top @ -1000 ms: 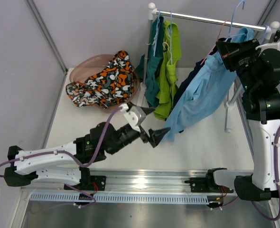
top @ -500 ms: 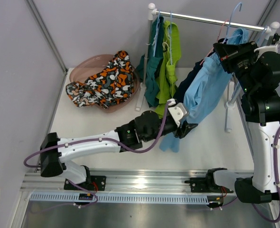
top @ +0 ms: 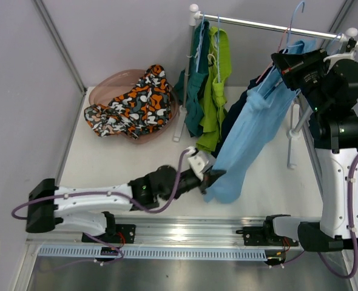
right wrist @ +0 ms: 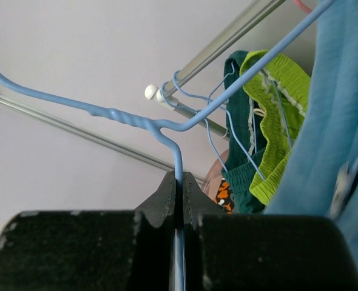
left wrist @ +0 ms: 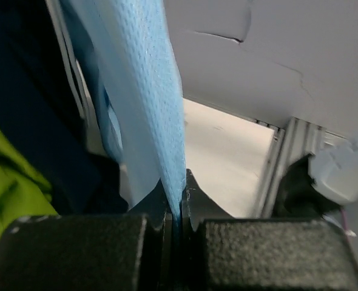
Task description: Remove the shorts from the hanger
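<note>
The light blue shorts point(top: 252, 130) hang stretched from a blue wire hanger point(top: 298, 21) at the right end of the rack. My right gripper point(top: 280, 60) is shut on that hanger's stem point(right wrist: 178, 154), just below its twisted neck. My left gripper point(top: 217, 176) is well above the table and shut on the light blue shorts' bottom hem point(left wrist: 151, 91), the fabric pinched between its fingertips. Navy shorts point(top: 232, 118) hang behind the blue pair. Lime green shorts point(top: 216, 91) and teal shorts point(top: 195, 79) hang on the rail's left end. Blotch-patterned shorts point(top: 133, 100) lie in a basin.
The pink basin point(top: 106, 86) sits at the back left of the table. A metal rack rail point(top: 252, 24) spans the back on white uprights point(top: 291, 142), close to my right arm. An aluminium rail point(top: 179, 233) runs along the near edge.
My left gripper swung right to the light blue shorts, closed on their hem and drew back towards the near edge, pulling the fabric taut. The right gripper kept hold of the hanger.
</note>
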You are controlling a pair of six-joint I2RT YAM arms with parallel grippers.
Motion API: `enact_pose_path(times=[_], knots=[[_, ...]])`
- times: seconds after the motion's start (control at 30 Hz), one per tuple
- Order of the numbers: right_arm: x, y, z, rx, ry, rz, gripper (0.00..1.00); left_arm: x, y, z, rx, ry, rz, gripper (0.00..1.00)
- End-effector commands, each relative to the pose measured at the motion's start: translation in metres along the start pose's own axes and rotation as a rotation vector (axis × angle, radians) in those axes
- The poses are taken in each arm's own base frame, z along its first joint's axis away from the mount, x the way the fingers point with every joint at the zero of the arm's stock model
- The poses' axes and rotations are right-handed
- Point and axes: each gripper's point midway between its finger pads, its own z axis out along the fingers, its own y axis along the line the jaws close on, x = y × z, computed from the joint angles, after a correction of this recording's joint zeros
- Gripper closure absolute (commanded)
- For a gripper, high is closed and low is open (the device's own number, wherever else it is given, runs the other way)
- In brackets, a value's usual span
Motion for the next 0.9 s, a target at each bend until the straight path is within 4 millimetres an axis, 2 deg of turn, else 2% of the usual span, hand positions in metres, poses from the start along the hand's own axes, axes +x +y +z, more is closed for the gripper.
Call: enact_pose_path(times=[0.0, 0.03, 0.07, 0.1, 0.13, 0.23, 0.37, 0.43, 0.47, 0.5, 0.53, 0.57, 0.6, 0.63, 0.67, 0.7, 0.73, 0.77, 0.8, 0.83, 0.87], knots=[[-0.044, 0.049, 0.0, -0.16, -0.12, -0.017, 1.0, 0.04, -0.033, -0.054, 0.052, 0.043, -0.1, 1.0], [-0.048, 0.049, 0.004, -0.159, -0.124, -0.019, 1.0, 0.078, -0.035, -0.079, 0.053, 0.104, -0.13, 1.0], [-0.053, 0.052, 0.009, -0.163, -0.132, -0.025, 1.0, 0.087, -0.053, -0.093, 0.092, 0.122, -0.155, 1.0], [-0.059, 0.051, 0.012, -0.158, -0.138, -0.031, 1.0, 0.094, -0.058, -0.103, 0.093, 0.133, -0.176, 1.0], [-0.059, 0.052, 0.015, -0.155, -0.13, -0.026, 1.0, 0.116, -0.06, -0.121, 0.078, 0.166, -0.208, 1.0], [-0.062, 0.059, 0.017, -0.17, -0.129, -0.024, 1.0, 0.124, -0.058, -0.131, 0.065, 0.181, -0.244, 1.0], [-0.074, 0.059, 0.012, -0.166, -0.164, -0.005, 1.0, 0.117, -0.052, -0.123, 0.023, 0.17, -0.182, 1.0], [-0.068, 0.06, 0.007, -0.171, -0.138, 0.012, 1.0, 0.1, -0.047, -0.111, -0.008, 0.144, -0.13, 1.0], [-0.062, 0.06, 0.003, -0.177, -0.108, 0.038, 1.0, 0.077, -0.047, -0.096, -0.02, 0.112, -0.13, 1.0], [-0.053, 0.054, -0.005, -0.169, -0.092, 0.057, 1.0, 0.074, -0.041, -0.088, -0.035, 0.122, -0.103, 1.0], [-0.045, 0.052, -0.011, -0.176, -0.074, 0.08, 1.0, 0.068, -0.02, -0.076, -0.089, 0.121, -0.097, 1.0], [-0.038, 0.051, -0.019, -0.188, -0.06, 0.13, 1.0, 0.043, -0.018, -0.054, -0.092, 0.097, -0.093, 1.0], [-0.036, 0.066, -0.046, -0.246, -0.074, 0.146, 1.0, 0.038, 0.006, -0.041, -0.145, 0.102, -0.08, 1.0], [-0.008, 0.048, -0.041, -0.22, -0.001, 0.194, 1.0, 0.039, 0.014, -0.031, -0.16, 0.119, -0.065, 1.0], [-0.001, 0.049, -0.048, -0.228, 0.014, 0.23, 1.0, 0.036, 0.019, -0.008, -0.158, 0.143, -0.042, 1.0], [0.007, 0.049, -0.055, -0.229, 0.034, 0.244, 1.0, 0.014, 0.04, 0.011, -0.197, 0.118, -0.046, 1.0], [0.012, 0.05, -0.068, -0.237, 0.046, 0.25, 1.0, -0.014, 0.046, 0.03, -0.202, 0.084, -0.05, 1.0], [0.018, 0.051, -0.073, -0.236, 0.067, 0.261, 1.0, 0.0, 0.053, 0.04, -0.2, 0.162, -0.038, 1.0], [0.018, 0.053, -0.079, -0.243, 0.069, 0.264, 1.0, -0.031, 0.068, 0.072, -0.222, 0.119, -0.044, 1.0], [0.016, 0.059, -0.086, -0.258, 0.071, 0.265, 1.0, -0.026, 0.074, 0.085, -0.218, 0.142, -0.044, 1.0], [0.016, 0.064, -0.09, -0.269, 0.081, 0.276, 1.0, -0.011, 0.075, 0.092, -0.201, 0.208, -0.044, 1.0]])
